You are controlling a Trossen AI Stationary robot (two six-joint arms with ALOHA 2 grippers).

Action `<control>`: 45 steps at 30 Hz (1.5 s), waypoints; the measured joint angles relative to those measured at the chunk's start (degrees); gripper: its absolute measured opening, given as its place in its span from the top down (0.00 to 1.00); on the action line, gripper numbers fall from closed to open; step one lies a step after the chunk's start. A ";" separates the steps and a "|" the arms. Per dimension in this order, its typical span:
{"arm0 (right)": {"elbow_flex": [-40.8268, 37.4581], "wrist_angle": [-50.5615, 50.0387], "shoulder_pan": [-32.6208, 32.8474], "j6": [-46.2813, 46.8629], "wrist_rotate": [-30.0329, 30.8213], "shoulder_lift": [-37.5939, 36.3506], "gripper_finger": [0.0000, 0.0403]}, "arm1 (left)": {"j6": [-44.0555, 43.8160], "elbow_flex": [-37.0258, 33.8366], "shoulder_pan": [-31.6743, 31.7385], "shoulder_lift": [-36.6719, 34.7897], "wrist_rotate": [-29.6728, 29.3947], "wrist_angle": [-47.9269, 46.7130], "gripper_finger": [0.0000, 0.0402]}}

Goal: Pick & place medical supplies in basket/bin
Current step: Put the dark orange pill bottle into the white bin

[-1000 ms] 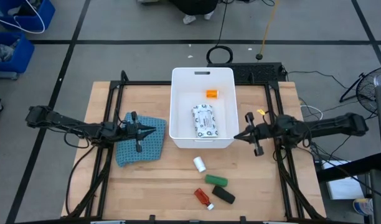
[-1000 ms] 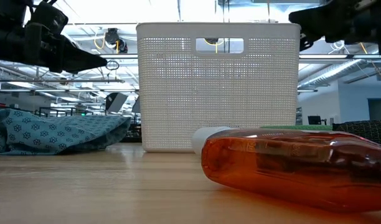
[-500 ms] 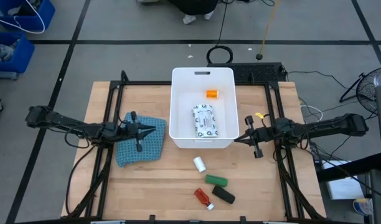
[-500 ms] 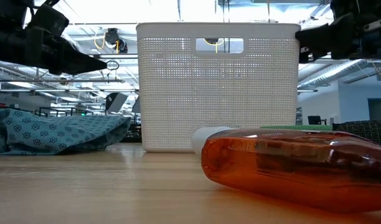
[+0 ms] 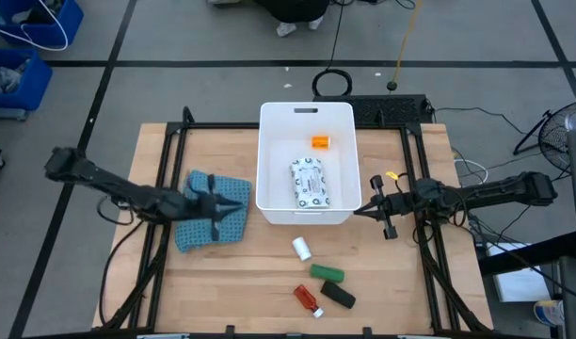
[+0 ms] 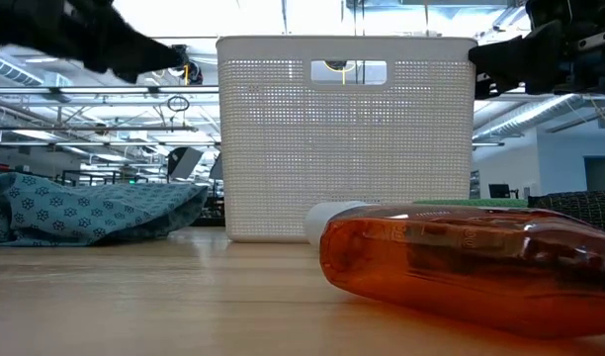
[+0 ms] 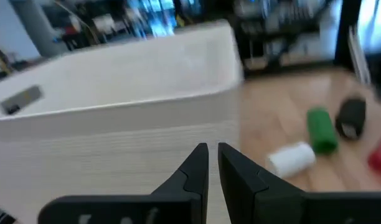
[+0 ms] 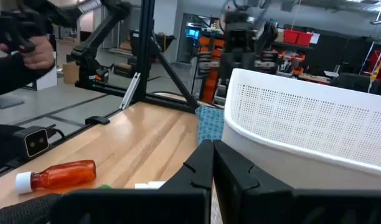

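High view: packet (image 5: 308, 183) lengthwise in bin (image 5: 270, 169); left tool (image 5: 233, 202), right tool (image 5: 360, 209) closed, empty.

Wooden table (image 5: 222, 273) with bin (image 5: 274, 141), supplies (image 5: 318, 282)

The counter (image 5: 232, 273) is of pale, matt wood with visible grain. The bin (image 6: 347, 138) is of white plastic, its walls finely perforated. The red bottle (image 6: 461, 262) is of glossy translucent plastic. The cloth (image 6: 85, 208) is soft, printed teal fabric, lying crumpled.
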 joint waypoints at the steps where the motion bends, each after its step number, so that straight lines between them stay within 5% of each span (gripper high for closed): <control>1: 0.00 0.00 0.00 -0.02 0.02 -0.02 1.00 | 0.19 2.73 -1.29 3.62 -0.71 -1.68 0.90; 9: 0.01 0.03 0.00 -0.24 -0.02 -0.07 1.00 | 0.35 26.31 -7.66 28.59 2.17 -11.99 0.90; 21: 0.02 1.81 0.00 2.25 -0.15 -0.33 1.00 | -0.86 48.47 -9.15 46.74 15.09 -18.20 0.87; 31: 0.04 1.77 0.08 5.30 -0.22 -0.33 1.00 | -3.85 57.63 -9.57 61.82 32.01 -17.91 0.43; 38: 0.07 1.79 0.09 6.52 -0.22 -0.28 1.00 | 0.52 65.43 -10.27 70.99 31.54 -20.11 0.17; 45: 0.07 2.10 0.09 4.79 -0.17 -0.24 1.00 | 1.82 67.97 -7.85 74.38 29.16 -26.15 0.06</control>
